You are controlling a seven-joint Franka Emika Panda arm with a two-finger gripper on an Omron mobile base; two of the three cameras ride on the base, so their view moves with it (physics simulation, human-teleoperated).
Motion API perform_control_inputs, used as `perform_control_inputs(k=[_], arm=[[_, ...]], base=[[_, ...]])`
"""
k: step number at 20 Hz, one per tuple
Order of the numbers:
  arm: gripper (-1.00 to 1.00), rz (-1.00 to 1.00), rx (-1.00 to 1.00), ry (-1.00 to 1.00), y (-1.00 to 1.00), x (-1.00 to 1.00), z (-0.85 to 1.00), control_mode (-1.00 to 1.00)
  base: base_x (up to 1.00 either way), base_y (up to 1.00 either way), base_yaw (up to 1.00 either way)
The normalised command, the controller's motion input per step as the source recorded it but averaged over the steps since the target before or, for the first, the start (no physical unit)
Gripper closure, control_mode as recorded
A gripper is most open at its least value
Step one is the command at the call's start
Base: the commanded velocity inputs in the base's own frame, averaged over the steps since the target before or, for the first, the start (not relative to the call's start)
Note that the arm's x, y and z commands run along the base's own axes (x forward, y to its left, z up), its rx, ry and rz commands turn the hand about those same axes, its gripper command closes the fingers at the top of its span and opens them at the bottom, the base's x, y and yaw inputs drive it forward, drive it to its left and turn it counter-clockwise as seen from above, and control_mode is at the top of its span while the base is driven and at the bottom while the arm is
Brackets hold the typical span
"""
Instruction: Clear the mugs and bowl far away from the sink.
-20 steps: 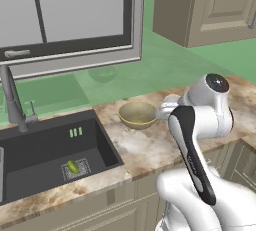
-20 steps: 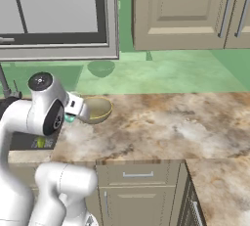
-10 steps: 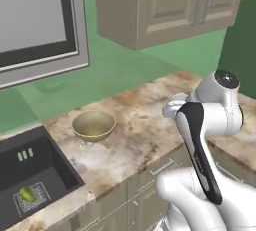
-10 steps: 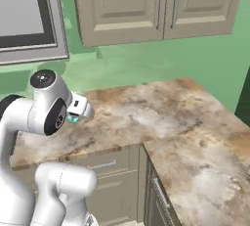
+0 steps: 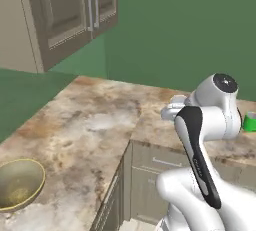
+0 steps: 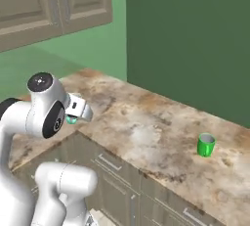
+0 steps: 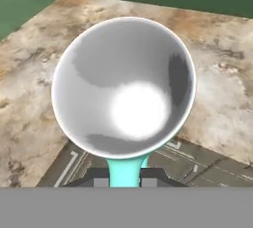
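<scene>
between the earlier pictures and this one the whole scene slid aside: the sink passed out of frame and a corner stretch of worktop [image 6: 146,132] came in, which i read as the base driving and not as the things shifting. in the hand view my claw [image 7: 124,176] was pinched on the handle of the teal mug [image 7: 123,86], whose white inside faced the camera; in the right base view a sliver of teal [image 6: 72,120] showed under the wrist, held above the worktop's front edge. the green mug [image 6: 206,145] stood upright on the far run of worktop, well apart from the arm, and i took it as already cleared. the bowl [image 5: 17,184] rested at the lower left of the left base view, near the worktop edge, and i judged it yet to be carried. wall cabinets [image 5: 65,15] hung above. nothing stood between the held mug and the open marble beside the green one.
</scene>
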Motion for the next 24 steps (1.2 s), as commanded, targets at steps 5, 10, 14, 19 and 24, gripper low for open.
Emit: perform_control_inputs(k=[5,10,14,19,24], arm=[[1.00,0.00,0.00,0.00,0.00,0.00,0.00,1.00],[1.00,0.00,0.00,0.00,0.00,0.00,0.00,1.00],[1.00,0.00,0.00,0.00,0.00,0.00,0.00,1.00],[1.00,0.00,0.00,0.00,0.00,0.00,0.00,1.00],[1.00,0.00,0.00,0.00,0.00,0.00,0.00,1.00]], base=[[0.00,-0.27,-0.87],[0.10,-0.17,-0.69],[0.67,0.04,-0.22],[0.83,0.17,0.00],[0.48,0.09,0.00]])
